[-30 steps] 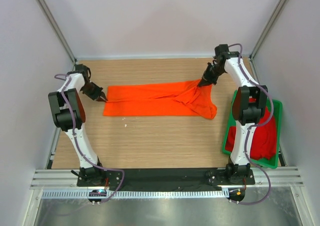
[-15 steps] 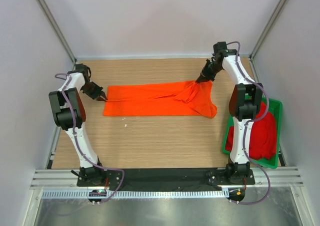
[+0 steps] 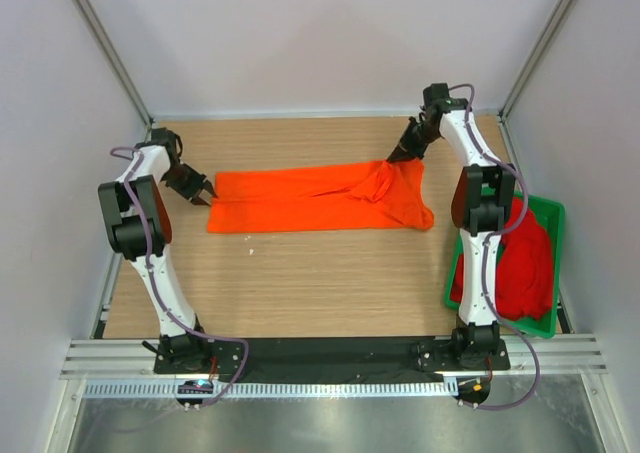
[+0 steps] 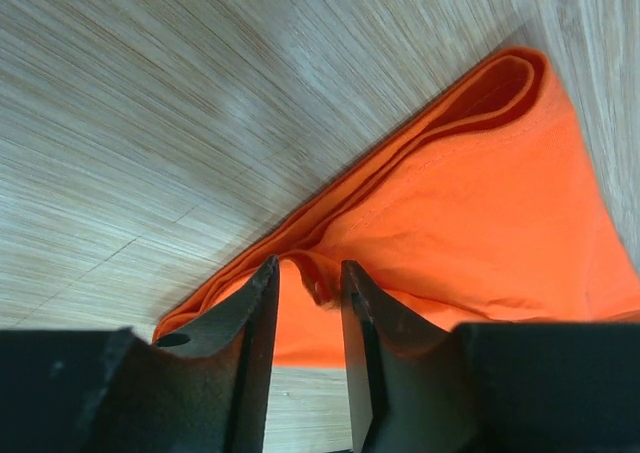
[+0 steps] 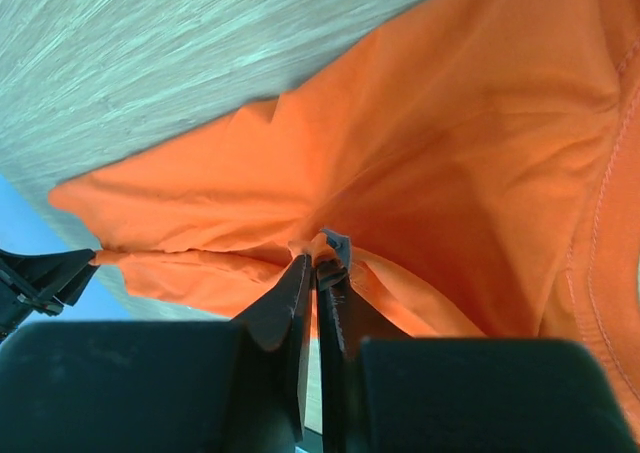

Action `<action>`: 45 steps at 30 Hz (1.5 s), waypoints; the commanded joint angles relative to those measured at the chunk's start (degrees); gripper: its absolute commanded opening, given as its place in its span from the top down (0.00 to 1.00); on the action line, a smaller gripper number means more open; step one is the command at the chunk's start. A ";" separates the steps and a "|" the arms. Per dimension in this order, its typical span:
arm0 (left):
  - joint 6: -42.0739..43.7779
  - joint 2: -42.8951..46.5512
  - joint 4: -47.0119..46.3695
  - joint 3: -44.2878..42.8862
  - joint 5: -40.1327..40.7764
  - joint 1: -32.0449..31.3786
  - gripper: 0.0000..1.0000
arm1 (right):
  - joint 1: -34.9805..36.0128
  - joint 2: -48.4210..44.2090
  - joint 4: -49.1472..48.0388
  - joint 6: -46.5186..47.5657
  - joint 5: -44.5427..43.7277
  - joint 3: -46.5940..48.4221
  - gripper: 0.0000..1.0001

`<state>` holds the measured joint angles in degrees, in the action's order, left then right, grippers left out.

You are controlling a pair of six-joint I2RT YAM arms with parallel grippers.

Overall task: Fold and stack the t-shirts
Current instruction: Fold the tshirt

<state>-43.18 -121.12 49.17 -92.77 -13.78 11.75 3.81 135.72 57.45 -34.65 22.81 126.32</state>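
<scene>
Cloth from the orange shirt (image 5: 480, 153) is clamped in the right gripper (image 5: 318, 263), whose jaws are pressed together with only a thin fold of fabric between them. The shirt fans away from that pinch in taut creases, with a stitched seam running down the right side of the wrist view. From above, the right gripper (image 3: 397, 157) sits at the far right corner of the shirt, and the cloth there bunches into a lump before dropping to a loose flap that points toward the near edge.

The left gripper (image 4: 310, 266) has its jaws narrow, a small gap left between them. A ridge of the shirt's layered edge lies in that gap. Whether the jaws actually nip it cannot be told from this view. Its camera also shows the edge as several stacked layers curling round at a folded corner, something the overhead camera does not resolve. From above, the left gripper (image 3: 205, 197) rests at the left end of the shirt, low to the table (image 3: 300, 273).

Between the two grippers the orange shirt (image 3: 300, 201) lies as a long band across the middle of the wooden top, flat on its left half and rumpled toward the right.

A red shirt (image 3: 530, 263) lies heaped in a green tray (image 3: 556, 253) at the right side of the table, well apart from the orange one. The right arm (image 3: 480, 203) rises in front of the tray and hides its left part.
</scene>
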 commanded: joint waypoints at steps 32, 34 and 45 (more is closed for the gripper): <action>3.63 20.40 -8.91 22.81 -1.95 -11.31 0.60 | 1.81 -31.75 1.26 23.84 -14.89 -43.26 0.51; 3.98 20.31 -9.00 22.72 -0.99 -11.22 0.60 | 1.99 -30.79 0.74 23.84 -16.03 -42.91 0.53; 4.95 17.85 -7.24 20.53 2.80 -11.31 0.60 | 1.90 -27.62 1.70 24.28 -19.64 -41.51 0.60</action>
<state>-38.50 -102.19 42.02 -70.48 -11.70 0.30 5.82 107.26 59.33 -11.03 5.15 82.76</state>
